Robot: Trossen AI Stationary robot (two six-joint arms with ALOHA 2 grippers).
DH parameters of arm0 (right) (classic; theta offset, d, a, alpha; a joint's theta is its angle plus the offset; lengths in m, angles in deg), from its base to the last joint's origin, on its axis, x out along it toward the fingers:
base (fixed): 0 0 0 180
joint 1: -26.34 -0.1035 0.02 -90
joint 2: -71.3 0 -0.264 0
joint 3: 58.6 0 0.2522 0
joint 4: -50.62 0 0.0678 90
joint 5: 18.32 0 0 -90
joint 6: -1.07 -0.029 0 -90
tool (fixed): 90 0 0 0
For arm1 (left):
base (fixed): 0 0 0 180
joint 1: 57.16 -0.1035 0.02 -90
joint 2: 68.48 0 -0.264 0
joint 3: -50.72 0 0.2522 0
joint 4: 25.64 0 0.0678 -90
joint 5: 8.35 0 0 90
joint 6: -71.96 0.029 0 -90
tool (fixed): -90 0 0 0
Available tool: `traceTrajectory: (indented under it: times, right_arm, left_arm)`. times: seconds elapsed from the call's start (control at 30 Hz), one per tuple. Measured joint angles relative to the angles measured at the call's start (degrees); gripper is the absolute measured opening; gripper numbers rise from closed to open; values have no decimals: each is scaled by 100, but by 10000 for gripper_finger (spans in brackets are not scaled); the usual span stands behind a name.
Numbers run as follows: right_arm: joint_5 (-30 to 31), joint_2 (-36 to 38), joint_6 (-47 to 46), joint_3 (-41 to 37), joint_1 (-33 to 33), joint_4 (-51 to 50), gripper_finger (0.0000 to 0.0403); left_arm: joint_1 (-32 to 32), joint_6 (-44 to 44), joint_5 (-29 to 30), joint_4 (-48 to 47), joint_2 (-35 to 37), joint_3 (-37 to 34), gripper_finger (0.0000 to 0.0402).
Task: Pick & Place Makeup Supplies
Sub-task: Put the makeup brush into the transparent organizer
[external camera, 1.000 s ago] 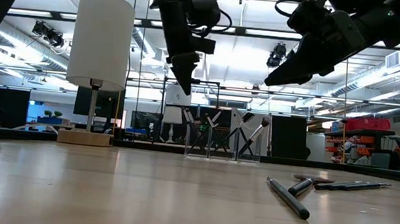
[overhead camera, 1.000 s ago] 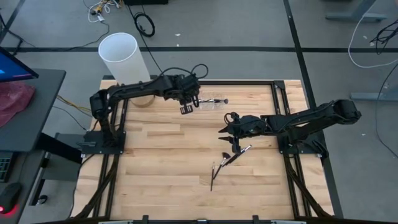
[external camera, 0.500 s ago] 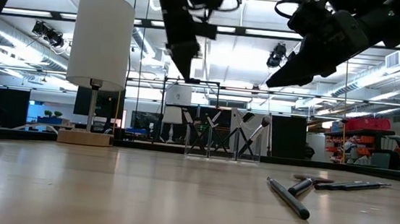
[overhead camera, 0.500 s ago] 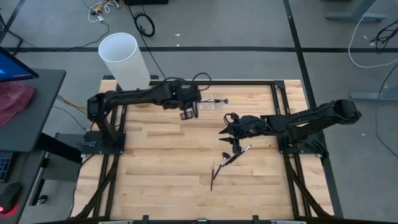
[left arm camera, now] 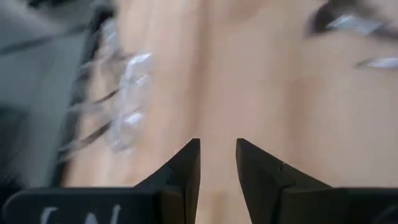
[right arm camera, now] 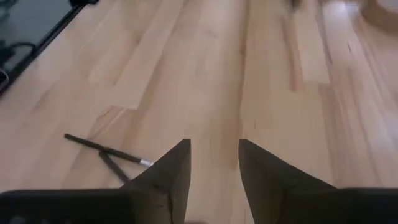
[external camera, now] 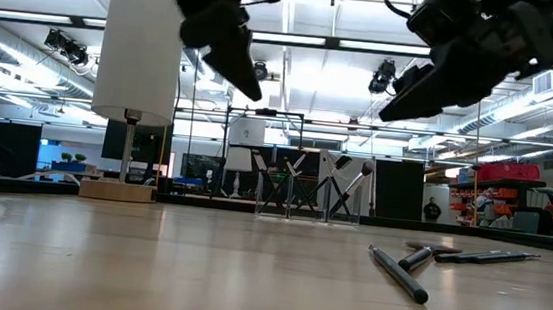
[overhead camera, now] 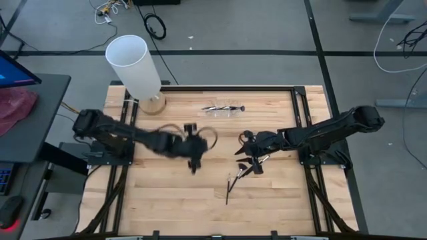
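Note:
Several loose makeup brushes [overhead camera: 241, 172] lie flat on the wooden table, right of its middle; the low view shows them as dark sticks [external camera: 402, 272]. More brushes stand in a clear holder [overhead camera: 223, 109] at the far side. My left gripper [overhead camera: 194, 167] hangs open over the table's middle, left of the loose brushes, with nothing between its fingers [left arm camera: 217, 147]. My right gripper [overhead camera: 239, 144] hovers open just beyond the loose brushes, and its wrist view shows bare wood between the fingers [right arm camera: 214, 149], with two brushes [right arm camera: 106, 151] lying off to one side.
A tall white cylinder [overhead camera: 133, 61] stands on a round wooden base at the far left corner. Black frame rails [overhead camera: 301, 127] run along the table's left and right sides. Bare wood lies toward the near edge [overhead camera: 200, 213].
My left gripper has swung fast from beside the clear holder at the far side toward the near edge and now hangs over the table's middle. My right gripper has edged slightly toward the loose brushes. The brushes have not moved.

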Motion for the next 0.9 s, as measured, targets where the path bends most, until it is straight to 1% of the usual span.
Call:
traceTrajectory:
  times: [0.1,0.13,0.2,0.27,0.33,0.4,0.47,0.53,0.63,0.73,0.8,0.9]
  right_arm:
    - [-20,-419,513,0,-87,501,139]
    - [-126,-619,694,0,-98,755,139]
    - [-602,-1052,1073,0,-91,1148,139]
    - [-1287,-1505,1491,0,-91,1504,139]
    - [-1939,-1845,1873,5,-93,1719,139]
    - [-2330,-2100,2081,75,-100,1770,139]
    - [-2342,-2312,2139,193,-85,1779,139]
    - [-2191,-2563,2117,387,-41,1774,139]
    - [-2210,-2921,2103,772,20,1440,139]
    - [-2362,-3139,2272,1132,20,598,139]
    - [-2569,-3192,2502,1277,16,156,139]
    - [-2780,-3202,2740,1338,12,159,137]
  left_arm:
    - [388,-112,-143,1946,54,-1036,106]
    - [493,-177,-266,2626,52,-1346,106]
    - [660,-320,-450,3630,49,-1857,106]
    - [780,-491,-499,4259,43,-2238,106]
    - [845,-647,-491,4493,43,-2466,106]
    - [856,-801,-476,4507,43,-2579,106]
    - [822,-931,-421,4518,43,-2631,106]
    - [758,-931,-338,4545,43,-2637,106]
    - [644,-911,-325,4830,43,-2633,106]
    - [550,-905,-409,4898,43,-2633,106]
    - [514,-815,-424,4941,43,-2633,106]
    - [503,-756,-431,4950,41,-2633,106]
